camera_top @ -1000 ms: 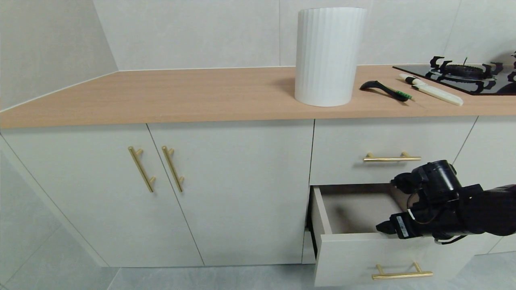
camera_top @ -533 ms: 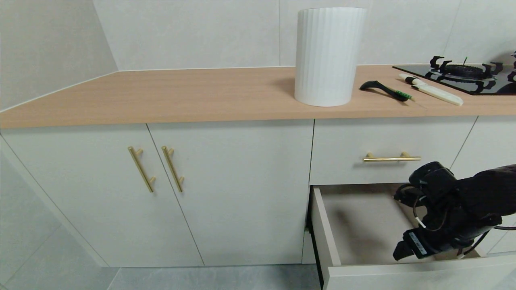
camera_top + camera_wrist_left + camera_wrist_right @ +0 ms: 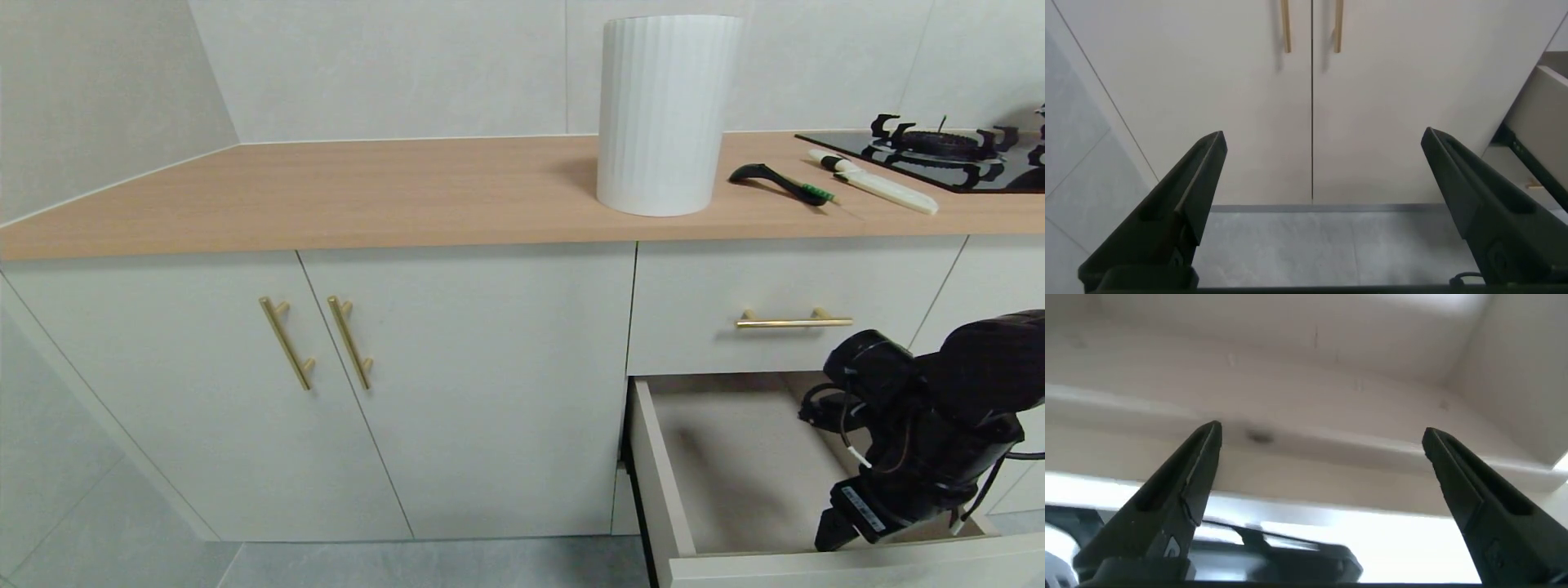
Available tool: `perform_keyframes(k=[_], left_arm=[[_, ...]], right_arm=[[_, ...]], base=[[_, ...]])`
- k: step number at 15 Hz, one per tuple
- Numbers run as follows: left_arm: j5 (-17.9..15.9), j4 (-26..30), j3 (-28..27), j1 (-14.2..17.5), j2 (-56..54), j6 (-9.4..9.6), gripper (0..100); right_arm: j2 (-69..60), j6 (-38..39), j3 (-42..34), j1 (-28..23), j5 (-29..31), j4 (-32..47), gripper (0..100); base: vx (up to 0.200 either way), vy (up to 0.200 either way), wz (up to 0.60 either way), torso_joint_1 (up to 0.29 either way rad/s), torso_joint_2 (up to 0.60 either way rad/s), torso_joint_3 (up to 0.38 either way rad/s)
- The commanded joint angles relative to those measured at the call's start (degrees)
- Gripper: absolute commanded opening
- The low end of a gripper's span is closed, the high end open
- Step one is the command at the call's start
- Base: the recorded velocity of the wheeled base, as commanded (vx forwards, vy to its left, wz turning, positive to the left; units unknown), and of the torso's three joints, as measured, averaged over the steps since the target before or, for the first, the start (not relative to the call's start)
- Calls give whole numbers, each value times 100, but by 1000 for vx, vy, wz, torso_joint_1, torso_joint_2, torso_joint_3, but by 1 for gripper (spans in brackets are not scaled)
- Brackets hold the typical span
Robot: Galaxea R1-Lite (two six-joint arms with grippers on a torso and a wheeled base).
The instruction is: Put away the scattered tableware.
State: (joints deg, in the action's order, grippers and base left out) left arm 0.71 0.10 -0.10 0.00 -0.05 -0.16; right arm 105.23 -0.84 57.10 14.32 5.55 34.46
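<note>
The tableware lies on the counter (image 3: 367, 192), right of a tall white ribbed canister (image 3: 663, 114). A black peeler (image 3: 775, 183) with a green tip comes first, and just beyond it lies a white knife (image 3: 873, 182). The knife's far end reaches the edge of the black stove (image 3: 939, 155). The two pieces lie close together but apart, and neither gripper touches them.

Below that stretch of counter the upper drawer (image 3: 702, 302) is closed, its gold handle (image 3: 793, 322) level. The lower drawer (image 3: 653, 457) stands open, and its pale floor is bare where it shows.

The right gripper (image 3: 834, 535) hangs inside this drawer, tips down, close to the front panel. In its wrist view the right gripper (image 3: 1321, 433) has its two dark fingers spread wide, with nothing between them (only pale drawer panels behind).

The left gripper (image 3: 1323, 137) is likewise spread and grasps nothing. It faces the two cabinet doors (image 3: 1388, 106) left of the drawers, low down, with the grey floor (image 3: 1315, 245) below. The doors are closed, their gold handles (image 3: 1286, 24) side by side near the centre seam. The open drawer's edge shows to one side of them.
</note>
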Motion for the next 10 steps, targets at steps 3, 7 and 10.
perform_keyframes(k=[3,7,10], left_arm=[[8,-1,1,0,5,-2,100],[8,-1,1,0,5,-2,100],[8,-1,1,0,5,-2,100]], right_arm=[[33,-206,-41,9,8,509,100],[-55,-285,-50,18,8,878,100],[-161,-373,-50,18,8,1027,100]], base=[[0,0,0,0,0,0],[0,0,0,0,0,0],[0,0,0,0,0,0]])
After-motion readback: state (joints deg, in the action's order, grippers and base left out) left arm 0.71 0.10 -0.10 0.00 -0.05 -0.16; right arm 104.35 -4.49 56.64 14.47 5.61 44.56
